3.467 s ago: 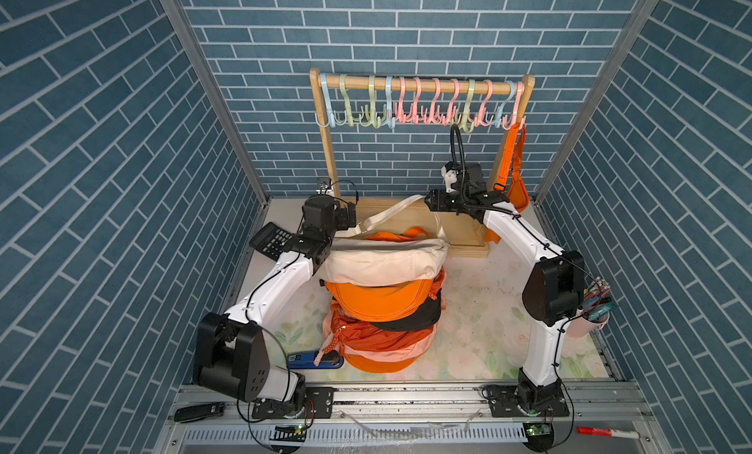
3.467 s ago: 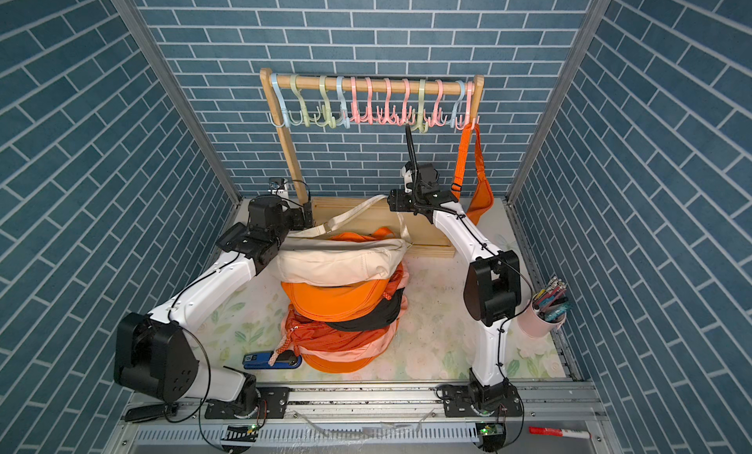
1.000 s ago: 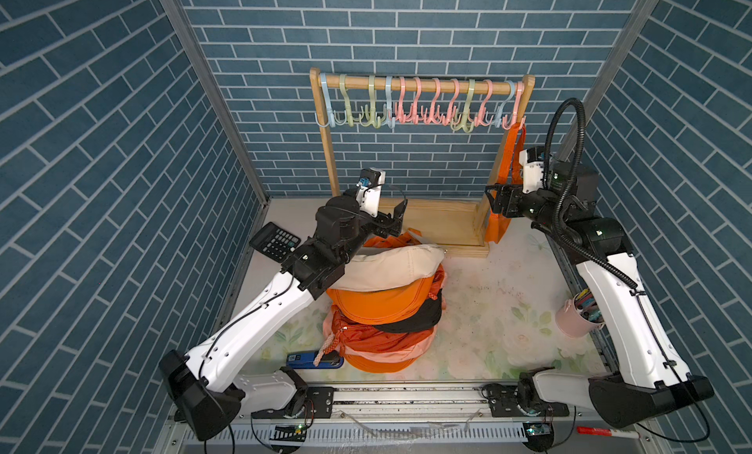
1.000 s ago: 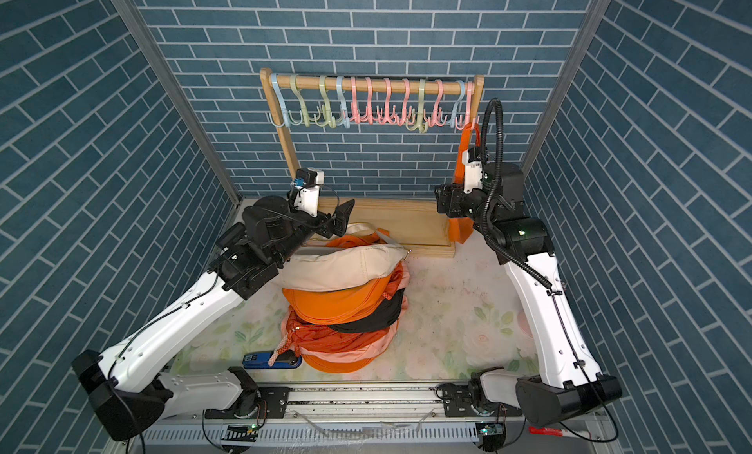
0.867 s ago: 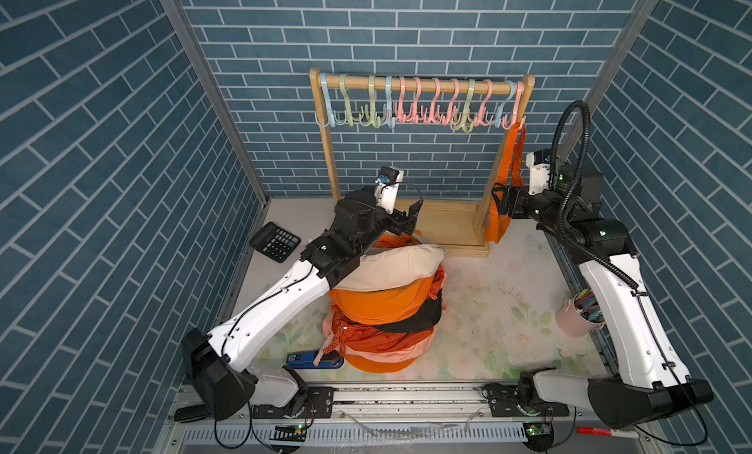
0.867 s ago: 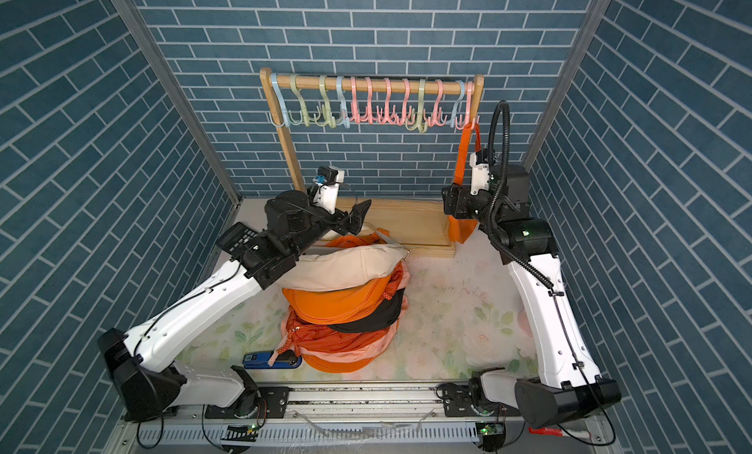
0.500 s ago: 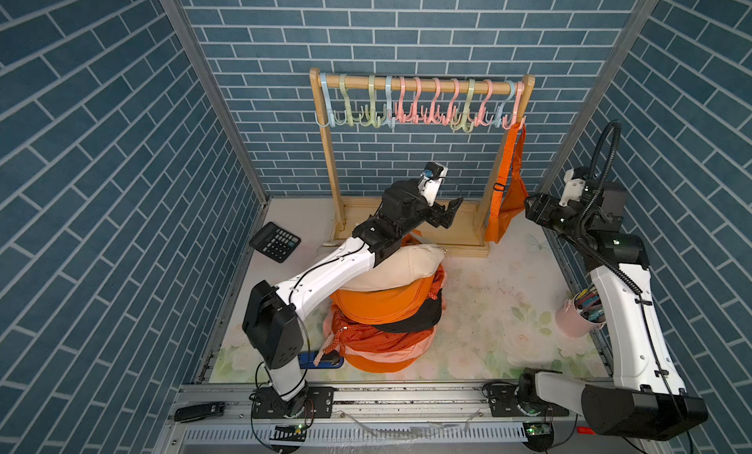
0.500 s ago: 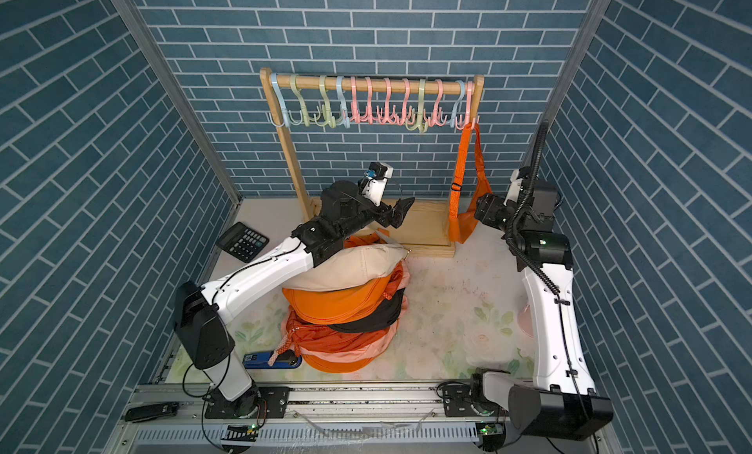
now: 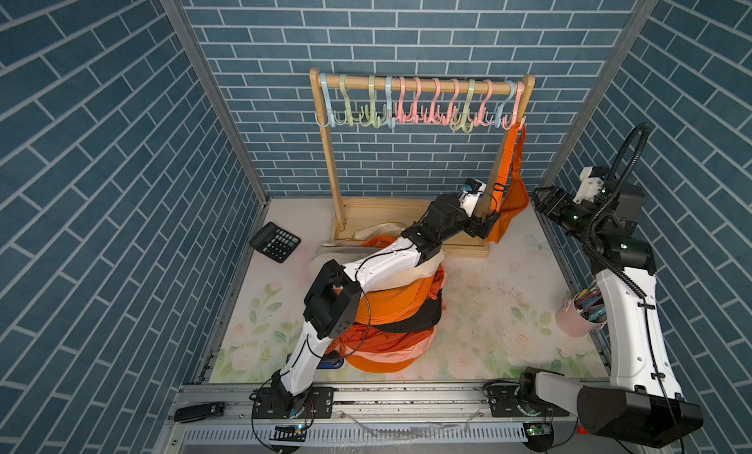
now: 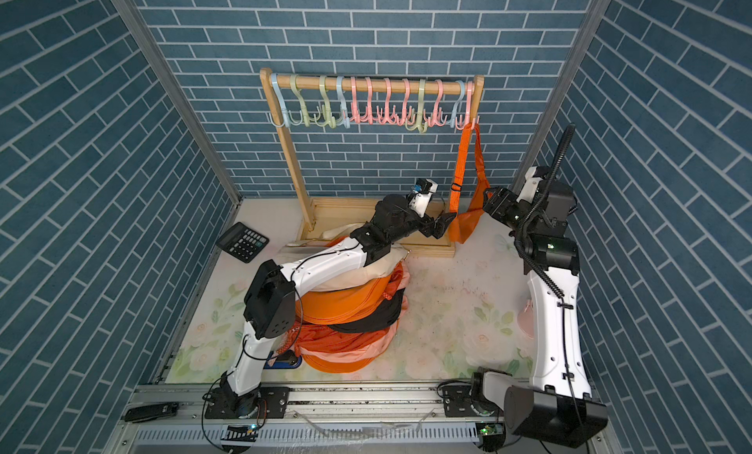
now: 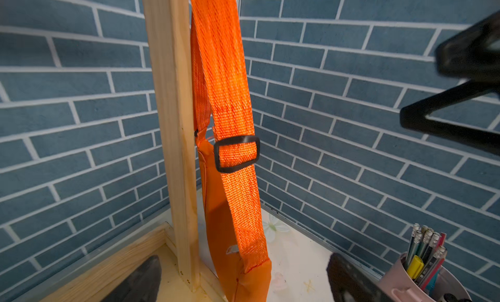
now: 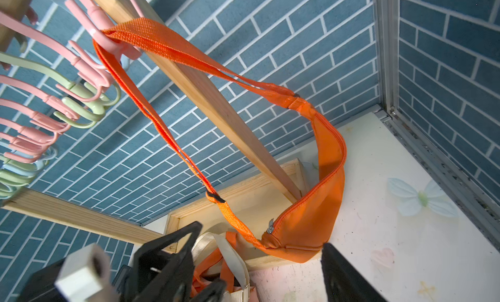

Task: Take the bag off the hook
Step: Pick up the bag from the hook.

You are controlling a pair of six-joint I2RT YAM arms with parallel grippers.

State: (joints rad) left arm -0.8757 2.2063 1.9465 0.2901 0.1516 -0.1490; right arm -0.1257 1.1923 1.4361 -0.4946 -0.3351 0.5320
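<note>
1. The orange waist bag (image 12: 311,219) hangs by its strap (image 12: 162,40) from the pink hook (image 12: 108,40) at the wooden rack's (image 9: 331,167) right end.
2. The left gripper (image 9: 486,226) is held wide apart and empty beside the bag's lower end. The right gripper (image 9: 545,197), parted and empty, is just right of the rack.
3. Should the bag be pulled without the strap being lifted, the hook could snag it and the rack be tipped.
4. The bag's contents are hidden; pencils (image 11: 427,241) are held in a pink cup (image 9: 569,321) well in front of the rack.
</note>
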